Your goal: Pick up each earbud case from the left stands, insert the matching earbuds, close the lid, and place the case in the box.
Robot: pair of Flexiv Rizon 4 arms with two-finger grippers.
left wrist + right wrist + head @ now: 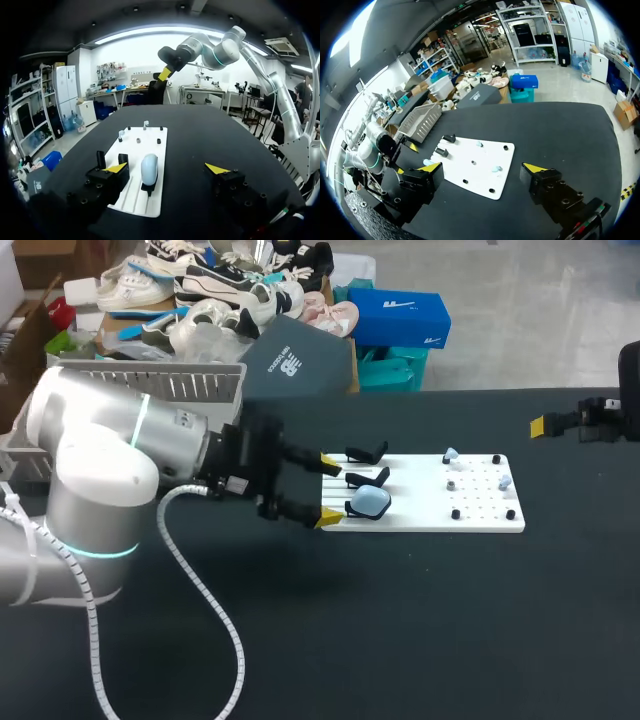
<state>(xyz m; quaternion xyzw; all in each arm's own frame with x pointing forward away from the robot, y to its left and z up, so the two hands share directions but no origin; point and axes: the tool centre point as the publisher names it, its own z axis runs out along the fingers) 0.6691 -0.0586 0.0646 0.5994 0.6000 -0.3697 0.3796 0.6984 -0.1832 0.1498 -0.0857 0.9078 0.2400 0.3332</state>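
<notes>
A light blue earbud case (370,502) rests on the nearest of three black stands at the left end of a white board (420,512). The other two stands (367,465) are bare. Two pale earbuds (451,455) sit on pegs at the board's right part. My left gripper (325,489) is open at the board's left edge. In the left wrist view the case (149,170) stands just ahead, between the spread fingers of the left gripper (166,168). My right gripper (548,424) hangs open, far right of the board. From the right gripper (482,167), the board (480,175) lies below and ahead.
A grey slatted basket (170,380) and a dark grey box (295,365) stand at the table's back left, behind my left arm. Black tabletop stretches in front of and right of the board.
</notes>
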